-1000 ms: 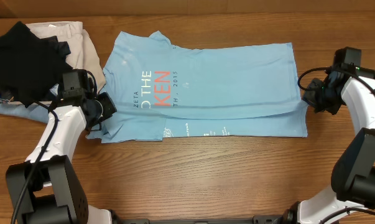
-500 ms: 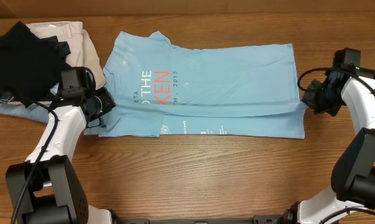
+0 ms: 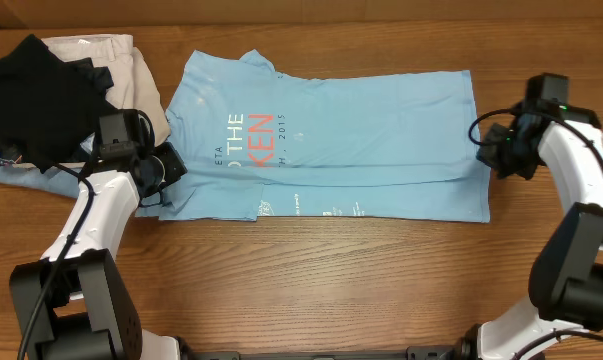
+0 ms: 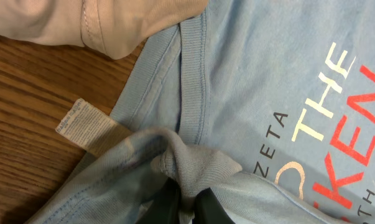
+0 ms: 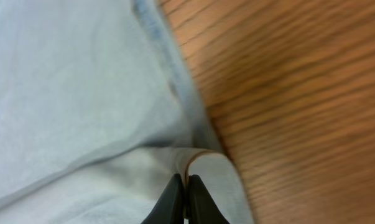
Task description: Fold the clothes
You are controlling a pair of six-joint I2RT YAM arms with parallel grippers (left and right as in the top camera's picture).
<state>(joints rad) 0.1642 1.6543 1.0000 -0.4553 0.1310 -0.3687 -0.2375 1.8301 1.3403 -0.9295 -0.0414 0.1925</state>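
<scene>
**Two pinches on one T-shirt (image 3: 361,140)**

At the left, near the beige trousers (image 3: 131,70) and black garment (image 3: 36,90), the left gripper (image 4: 186,200) is clamped on bunched blue fabric at the neck end. The shirt lies spread mid-table (image 3: 311,290), its front edge folded over. At the right, the right gripper (image 5: 186,186) is closed tight on the hem.

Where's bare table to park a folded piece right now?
Widest bare wood: the strip of table between the near edge of the T-shirt and the front edge. A thinner band runs beyond the shirt's far edge, widening toward the far right corner. Crowded: far left, black garment piled on beige trousers.
</scene>
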